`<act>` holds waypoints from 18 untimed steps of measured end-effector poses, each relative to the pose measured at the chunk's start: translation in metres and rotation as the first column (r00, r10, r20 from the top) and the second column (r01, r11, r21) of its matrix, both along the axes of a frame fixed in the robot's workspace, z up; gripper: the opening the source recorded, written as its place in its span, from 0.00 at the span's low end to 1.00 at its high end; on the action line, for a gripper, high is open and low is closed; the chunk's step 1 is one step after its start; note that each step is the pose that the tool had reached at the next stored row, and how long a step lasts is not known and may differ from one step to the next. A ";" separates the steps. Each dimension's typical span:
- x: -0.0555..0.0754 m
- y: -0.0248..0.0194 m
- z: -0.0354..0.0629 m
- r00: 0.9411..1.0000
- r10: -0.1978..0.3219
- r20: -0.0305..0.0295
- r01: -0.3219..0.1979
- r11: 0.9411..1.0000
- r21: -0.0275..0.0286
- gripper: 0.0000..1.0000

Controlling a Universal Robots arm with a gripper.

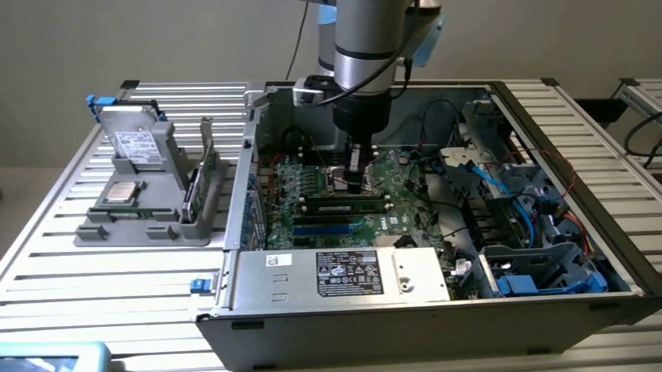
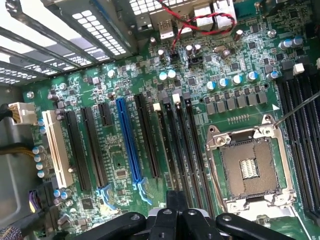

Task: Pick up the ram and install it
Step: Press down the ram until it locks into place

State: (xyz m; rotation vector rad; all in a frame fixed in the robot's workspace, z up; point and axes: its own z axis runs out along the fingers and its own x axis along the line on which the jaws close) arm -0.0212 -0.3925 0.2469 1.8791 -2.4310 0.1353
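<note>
Closed gripper fingers are hovering just above the motherboard, pressing toward the ram sitting in its slot.

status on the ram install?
Hand shut, down inside the case over the motherboard. Ram lying in a slot just below the fingertips. Nothing in the way.

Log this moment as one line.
gripper: shut, inside computer case | position: over motherboard, above ram seated in slot | CPU socket: empty
</note>
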 end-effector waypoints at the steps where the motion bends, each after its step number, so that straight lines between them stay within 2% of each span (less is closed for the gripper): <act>1: 0.000 0.0000 0.0000 1.000 -0.014 0.000 0.014 1.000 0.000 0.11; 5: 0.000 0.0000 0.0000 0.998 -0.068 0.001 0.068 0.998 0.000 0.11; 9: 0.000 0.0000 0.0000 0.993 -0.119 0.001 0.119 0.993 0.000 0.11; 18: 0.000 0.0000 0.0000 0.974 -0.227 0.001 0.227 0.974 0.003 0.11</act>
